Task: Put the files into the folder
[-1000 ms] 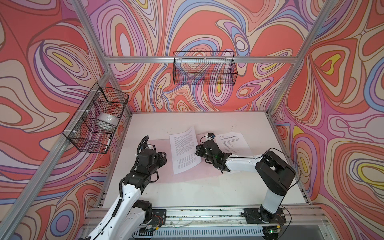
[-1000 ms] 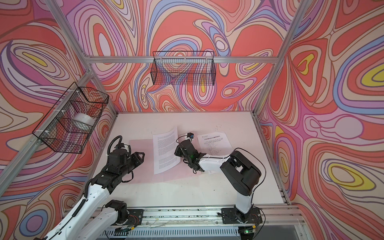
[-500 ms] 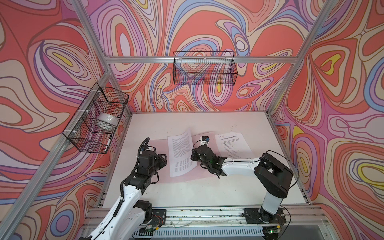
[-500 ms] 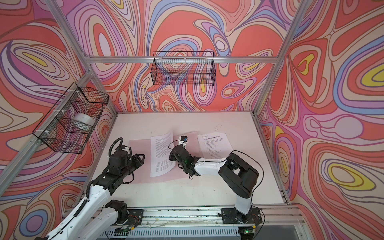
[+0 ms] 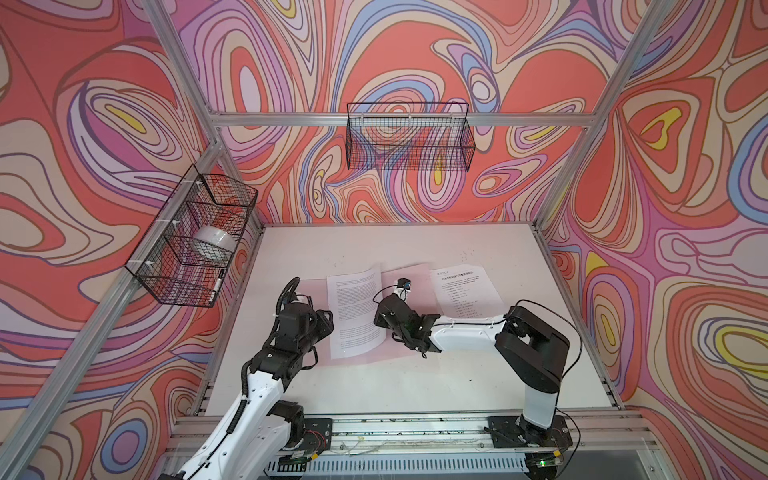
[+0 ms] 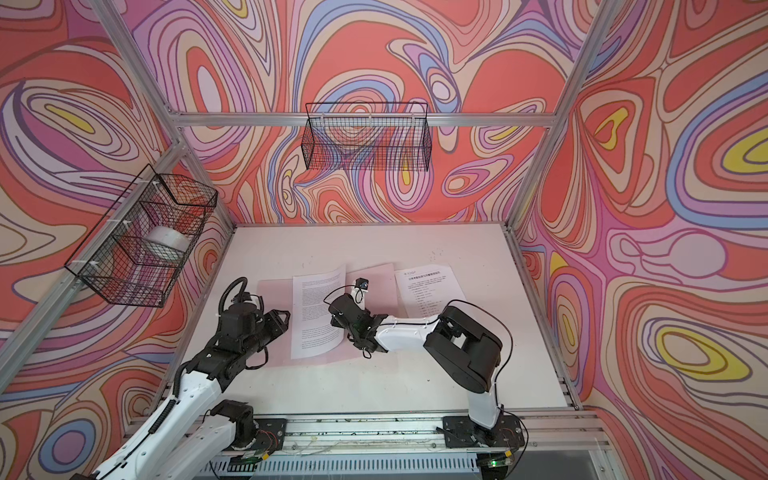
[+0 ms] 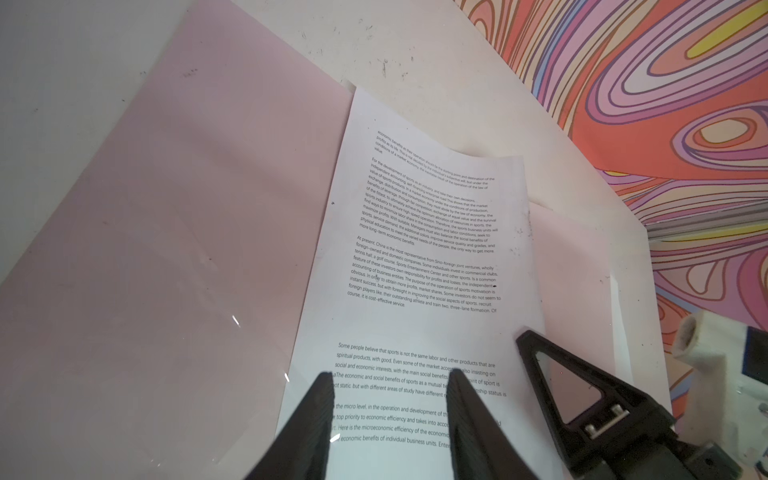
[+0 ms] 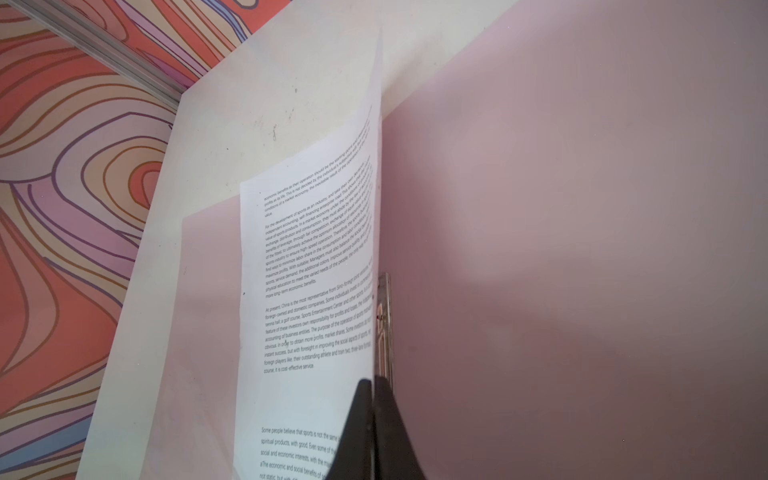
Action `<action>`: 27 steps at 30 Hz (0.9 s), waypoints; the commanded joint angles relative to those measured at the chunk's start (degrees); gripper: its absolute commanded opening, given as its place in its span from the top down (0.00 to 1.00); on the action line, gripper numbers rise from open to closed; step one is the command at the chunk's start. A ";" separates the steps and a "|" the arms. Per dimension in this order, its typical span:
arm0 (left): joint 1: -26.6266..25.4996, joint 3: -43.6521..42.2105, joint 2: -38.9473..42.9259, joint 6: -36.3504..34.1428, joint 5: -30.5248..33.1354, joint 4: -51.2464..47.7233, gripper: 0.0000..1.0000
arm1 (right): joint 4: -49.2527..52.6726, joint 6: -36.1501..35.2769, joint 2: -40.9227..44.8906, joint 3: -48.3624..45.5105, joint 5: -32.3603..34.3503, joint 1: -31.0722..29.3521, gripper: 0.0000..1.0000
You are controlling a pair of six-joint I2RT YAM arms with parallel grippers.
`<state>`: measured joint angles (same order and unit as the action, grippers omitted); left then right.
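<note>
The pale-pink folder (image 5: 411,274) (image 6: 374,274) lies open on the white table. One of the files, a sheet of dense paragraphs (image 5: 353,307) (image 6: 316,311), rests over its left half with the right edge lifted. My right gripper (image 5: 380,318) (image 6: 334,318) (image 8: 374,384) is shut on that raised edge, just beside the metal clip (image 8: 384,324) on the spine. My left gripper (image 5: 328,324) (image 6: 284,322) (image 7: 390,376) hangs open above the sheet's (image 7: 424,232) near left part, nothing between its fingers. A second sheet with a heading and list (image 5: 465,291) (image 6: 428,291) lies flat to the folder's right.
A wire basket (image 5: 195,237) on the left wall holds a white round object (image 5: 214,241). Another wire basket (image 5: 409,137) hangs on the back wall. Aluminium posts stand at the table corners, and a rail (image 5: 415,428) runs along the front edge.
My right gripper has carried the sheet's edge leftward and nearer, sliding the sheet further over the folder's left half. The left arm has barely moved.
</note>
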<state>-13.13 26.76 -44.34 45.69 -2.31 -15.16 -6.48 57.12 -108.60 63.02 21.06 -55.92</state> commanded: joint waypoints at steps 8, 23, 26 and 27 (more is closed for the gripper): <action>0.03 -1.01 0.30 0.36 1.20 1.07 0.55 | 6.62 6.16 -2.66 3.09 -3.93 -1.16 1.00; 0.03 -0.31 -0.26 -0.57 1.76 1.79 0.55 | 9.60 -10.08 -1.09 7.92 -12.98 6.91 0.50; 0.03 -0.56 -0.55 -0.93 2.04 2.45 0.55 | 11.43 -13.66 -2.46 11.23 -16.71 9.61 0.47; 0.03 -0.66 -0.74 -1.00 2.00 2.67 0.55 | 11.88 -14.70 -3.27 12.44 -18.76 10.68 0.47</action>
<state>-13.13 26.57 -44.62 45.56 -1.41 -14.55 2.42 47.83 -110.17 72.55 7.35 -47.05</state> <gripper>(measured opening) 0.450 0.533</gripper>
